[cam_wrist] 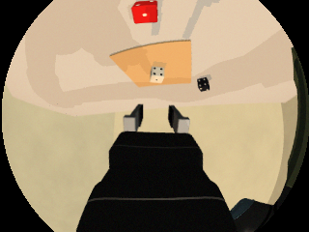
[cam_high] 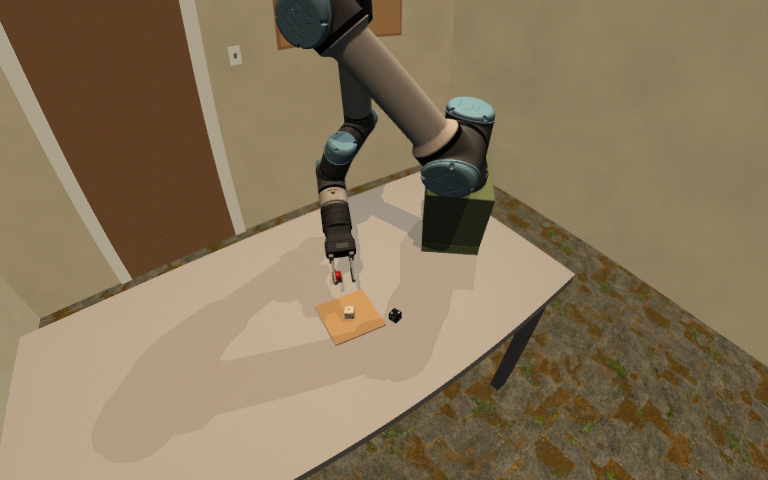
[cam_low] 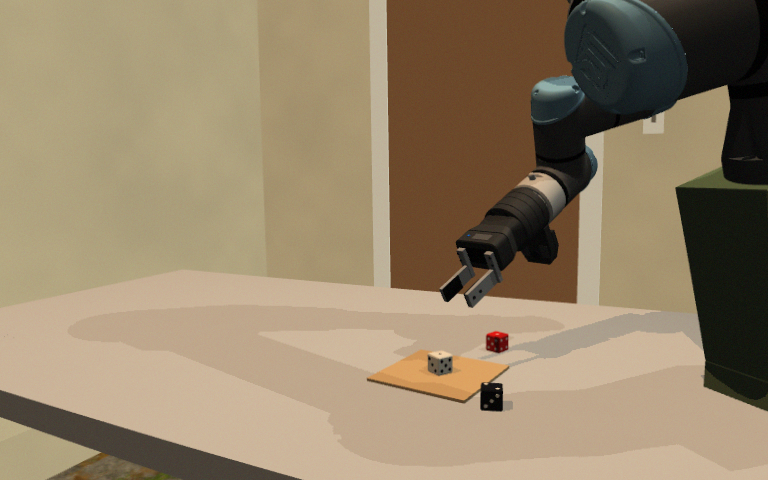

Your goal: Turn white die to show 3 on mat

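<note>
The white die [cam_low: 440,362] is sitting flat near the middle of the orange mat [cam_low: 396,378], well inside its edges, but I am not managing to read its top face from here, so whether 3 is up is something I cannot tell. If the wrong face is showing, the arm is going to need another pass, and that is where I am seeing trouble: coming down at this slant, a finger could catch the mat's edge and drag it, or shove the die off the mat toward the black die [cam_low: 491,396] just beside the mat's corner. The red die [cam_low: 496,341] is lying close behind. The gripper [cam_low: 471,288] is hanging above the table, fingers standing well apart, holding nothing, touching nothing
</note>
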Available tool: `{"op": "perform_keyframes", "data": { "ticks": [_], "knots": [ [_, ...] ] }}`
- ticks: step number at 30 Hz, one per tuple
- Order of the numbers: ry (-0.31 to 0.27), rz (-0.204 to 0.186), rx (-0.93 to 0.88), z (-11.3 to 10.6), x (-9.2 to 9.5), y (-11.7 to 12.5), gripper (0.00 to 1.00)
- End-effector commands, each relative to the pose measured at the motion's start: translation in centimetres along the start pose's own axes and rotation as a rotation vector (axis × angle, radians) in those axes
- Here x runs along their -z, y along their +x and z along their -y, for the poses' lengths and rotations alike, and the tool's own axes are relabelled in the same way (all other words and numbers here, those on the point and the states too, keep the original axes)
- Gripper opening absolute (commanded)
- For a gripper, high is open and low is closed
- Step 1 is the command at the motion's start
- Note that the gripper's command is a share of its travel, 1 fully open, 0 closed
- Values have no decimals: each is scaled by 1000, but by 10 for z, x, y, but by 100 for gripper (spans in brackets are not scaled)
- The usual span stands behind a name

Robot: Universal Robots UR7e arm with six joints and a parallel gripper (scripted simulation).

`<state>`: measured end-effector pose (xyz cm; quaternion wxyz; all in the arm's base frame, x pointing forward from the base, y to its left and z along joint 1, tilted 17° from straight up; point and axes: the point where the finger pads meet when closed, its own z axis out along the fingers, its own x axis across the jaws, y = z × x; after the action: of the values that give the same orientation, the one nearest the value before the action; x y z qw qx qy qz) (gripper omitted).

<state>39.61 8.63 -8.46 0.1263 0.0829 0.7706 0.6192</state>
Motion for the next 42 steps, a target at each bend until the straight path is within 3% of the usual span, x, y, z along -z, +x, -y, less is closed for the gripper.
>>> {"op": "perform_keyframes", "data": {
  "ticks": [1, 14, 19, 29, 31, 42],
  "knots": [
    [1, 0, 0, 0, 0, 0, 79],
    [66, -4, 0, -3, -1, 0, 79],
    [136, 0, 0, -8, -3, 0, 79],
    [355, -5, -1, -18, -9, 1, 79],
    [355, -5, -1, -18, -9, 1, 79],
    [674, 0, 0, -35, -18, 0, 79]
  ]
}}
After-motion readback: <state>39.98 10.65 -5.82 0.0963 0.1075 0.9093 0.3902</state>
